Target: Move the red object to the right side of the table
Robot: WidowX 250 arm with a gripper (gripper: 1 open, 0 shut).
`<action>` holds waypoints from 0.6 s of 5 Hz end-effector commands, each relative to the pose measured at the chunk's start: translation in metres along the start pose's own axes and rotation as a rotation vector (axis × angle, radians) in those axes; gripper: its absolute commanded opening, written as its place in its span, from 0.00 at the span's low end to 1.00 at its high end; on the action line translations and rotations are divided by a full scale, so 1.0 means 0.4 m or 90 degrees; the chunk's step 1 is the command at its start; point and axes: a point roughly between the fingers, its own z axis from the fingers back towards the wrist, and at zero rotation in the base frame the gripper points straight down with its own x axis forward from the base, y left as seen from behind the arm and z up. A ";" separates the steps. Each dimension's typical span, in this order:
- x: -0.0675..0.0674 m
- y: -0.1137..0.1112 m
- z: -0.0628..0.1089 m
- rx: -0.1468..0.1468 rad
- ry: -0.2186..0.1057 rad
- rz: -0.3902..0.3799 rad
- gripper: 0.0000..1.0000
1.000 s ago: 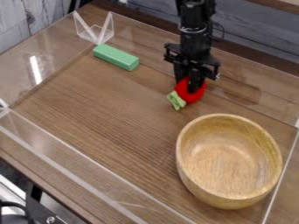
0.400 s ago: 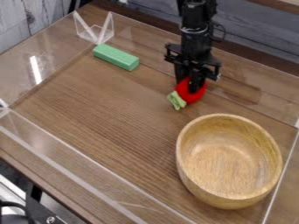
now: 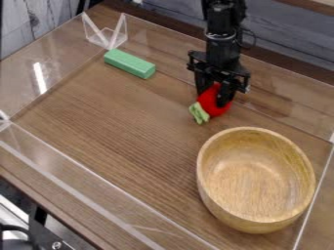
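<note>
In the one camera view I am looking down across the bench [image 3: 117,137] from its near edge, and my single arm is reaching in from twelve o'clock with the pincer [image 3: 217,91] pointing straight down. The red object [image 3: 209,100] is lying on the wood directly beneath it, a shade toward seven o'clock of the pincer's centre, with its red body sitting between the two dark fingers. I am seeing the fingers against the red skin, so I am reading the jaws as closed and still clamping the toy.

The toy's long axis is running from about one o'clock to seven o'clock. Its light-green stem end is pointing toward seven o'clock, down toward the near-left, and the rounded red end is tucked under the pincer.

It is resting right of the bench's centre, just up and left of the wooden bowl [image 3: 257,177] and well apart from the green block [image 3: 129,64] at ten o'clock. I am judging the placement as not yet made, so a straight lift should take the toy along.
</note>
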 end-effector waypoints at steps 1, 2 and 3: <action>-0.016 -0.049 -0.013 -0.009 0.017 -0.021 1.00; -0.020 -0.048 0.033 -0.017 -0.004 -0.019 1.00; -0.025 -0.043 0.084 -0.025 -0.028 -0.015 1.00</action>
